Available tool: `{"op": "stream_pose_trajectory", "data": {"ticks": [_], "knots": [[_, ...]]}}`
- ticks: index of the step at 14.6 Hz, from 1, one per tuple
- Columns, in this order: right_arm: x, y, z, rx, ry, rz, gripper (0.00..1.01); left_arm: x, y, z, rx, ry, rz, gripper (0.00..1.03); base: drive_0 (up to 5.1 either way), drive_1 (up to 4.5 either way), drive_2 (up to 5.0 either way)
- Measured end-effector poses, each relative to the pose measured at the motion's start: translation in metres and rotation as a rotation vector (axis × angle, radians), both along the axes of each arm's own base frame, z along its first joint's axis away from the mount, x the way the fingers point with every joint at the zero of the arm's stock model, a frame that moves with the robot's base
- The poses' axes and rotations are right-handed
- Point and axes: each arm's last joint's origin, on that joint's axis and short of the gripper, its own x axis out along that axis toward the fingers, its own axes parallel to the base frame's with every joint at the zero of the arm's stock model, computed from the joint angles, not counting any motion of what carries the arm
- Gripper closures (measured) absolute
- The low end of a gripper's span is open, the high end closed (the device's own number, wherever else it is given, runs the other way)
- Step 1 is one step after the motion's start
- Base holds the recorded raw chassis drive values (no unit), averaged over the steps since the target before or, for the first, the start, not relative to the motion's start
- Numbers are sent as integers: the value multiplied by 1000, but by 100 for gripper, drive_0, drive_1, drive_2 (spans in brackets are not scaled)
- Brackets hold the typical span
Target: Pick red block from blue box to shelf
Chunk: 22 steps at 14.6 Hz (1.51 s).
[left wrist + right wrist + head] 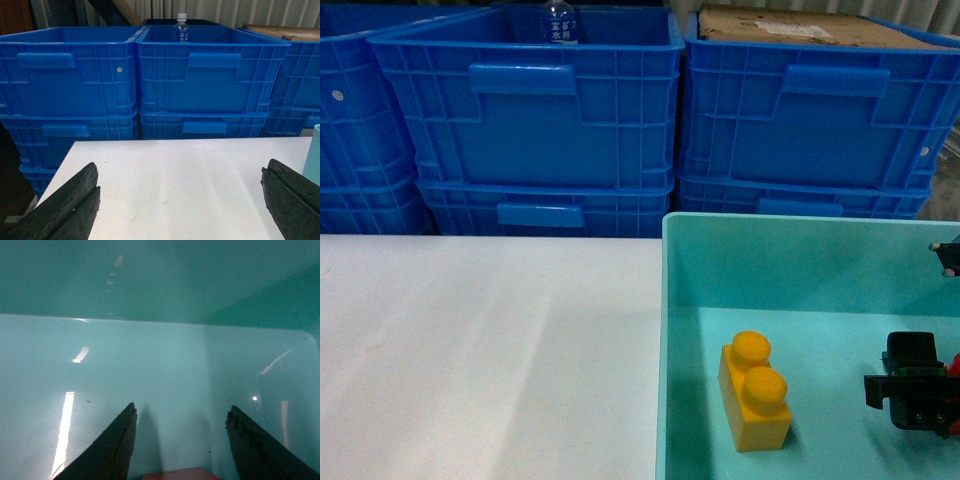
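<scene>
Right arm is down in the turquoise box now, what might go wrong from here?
The red block barely shows between the open right gripper fingers, so closing may catch only an edge. The gripper sits near the turquoise box wall; lifting could clip it. The yellow brick is a lookalike to avoid.

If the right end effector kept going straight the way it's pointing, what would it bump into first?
Most likely the inside wall of the turquoise box. The right end effector is open inside the box, with only bare floor ahead before that wall. A bit of the red block shows between its fingers, at the picture's bottom edge.
</scene>
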Motion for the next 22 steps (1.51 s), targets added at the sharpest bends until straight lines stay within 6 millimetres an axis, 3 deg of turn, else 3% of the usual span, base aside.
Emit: {"op": "stream_pose_trajectory", "data": {"ticks": [1,3,5,6,7,8,10,11,12,14,17,22], "knots": [[2,0,2,-23,-27,-4,72,0,0,0,0,0,0,5,0,0,0],[1,-3,16,-50,-56,14,74,0,0,0,0,0,0,5,0,0,0],[0,-6,44,-38,-120,42,75,0,0,0,0,0,0,5,0,0,0],[0,-8,60,-31,-158,55,75,0,0,0,0,0,0,5,0,0,0],[-5,-16,91,-30,-259,64,75,0,0,0,0,0,0,5,0,0,0],[-17,-27,119,-46,-345,76,75,0,0,0,0,0,0,5,0,0,0],[-62,-45,157,-52,-465,116,75,0,0,0,0,0,0,5,0,0,0],[-81,-44,163,-48,-495,137,75,0,0,0,0,0,0,5,0,0,0],[-118,-45,155,-64,-525,140,75,0,0,0,0,0,0,5,0,0,0],[-139,-49,140,-87,-542,91,75,0,0,0,0,0,0,5,0,0,0],[-152,-65,130,-40,-502,14,75,0,0,0,0,0,0,5,0,0,0],[-152,-63,135,-20,-526,43,75,0,0,0,0,0,0,5,0,0,0]]}}
